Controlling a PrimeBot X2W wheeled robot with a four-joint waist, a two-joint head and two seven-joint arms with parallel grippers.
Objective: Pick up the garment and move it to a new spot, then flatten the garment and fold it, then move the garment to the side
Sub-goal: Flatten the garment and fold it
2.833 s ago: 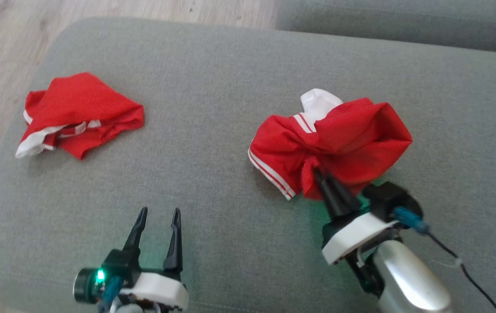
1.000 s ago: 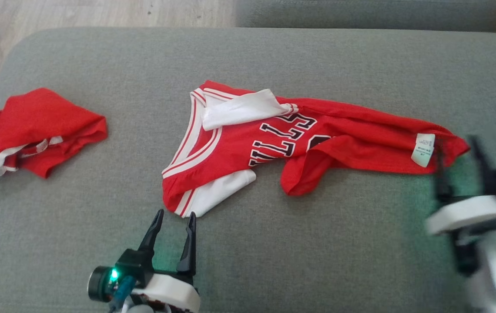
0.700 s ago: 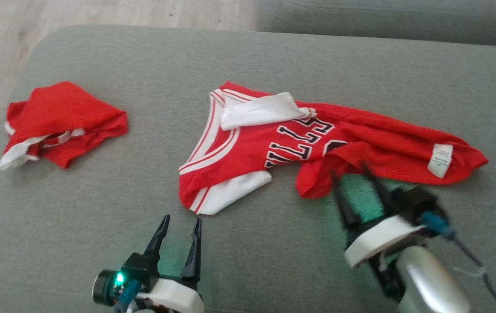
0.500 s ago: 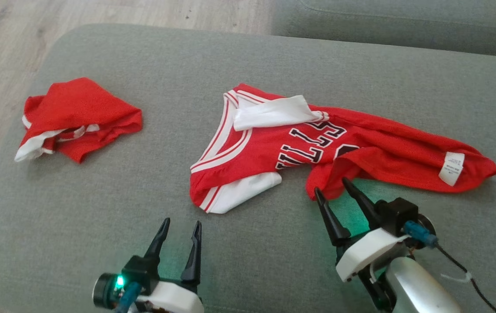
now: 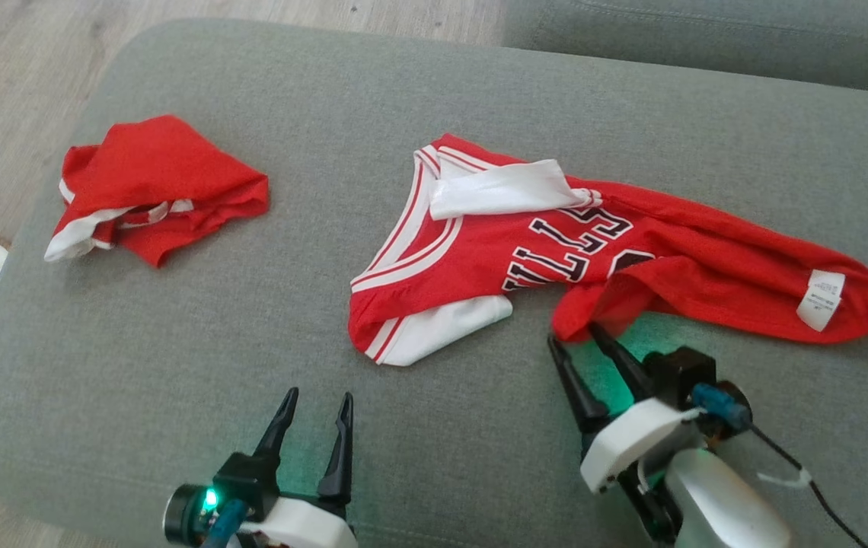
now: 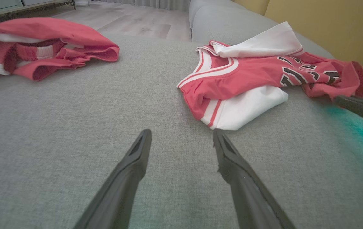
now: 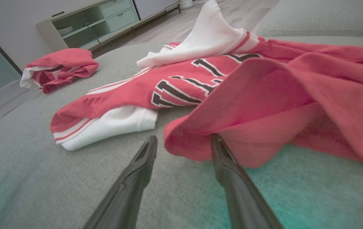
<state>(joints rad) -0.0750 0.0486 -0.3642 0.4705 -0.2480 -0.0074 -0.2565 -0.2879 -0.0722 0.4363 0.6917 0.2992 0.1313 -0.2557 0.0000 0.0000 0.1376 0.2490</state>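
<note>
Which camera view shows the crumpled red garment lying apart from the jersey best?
The head view: it shows the whole crumpled garment from above. The left wrist view catches it side-on, cut off at the edge; the right wrist view shows it small and far.

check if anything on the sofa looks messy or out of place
The red jersey lies stretched out but not flat: its near hem is doubled over, a white panel is folded back over the red front, and the care label shows at the right end. A second red garment sits crumpled to the left.
</note>
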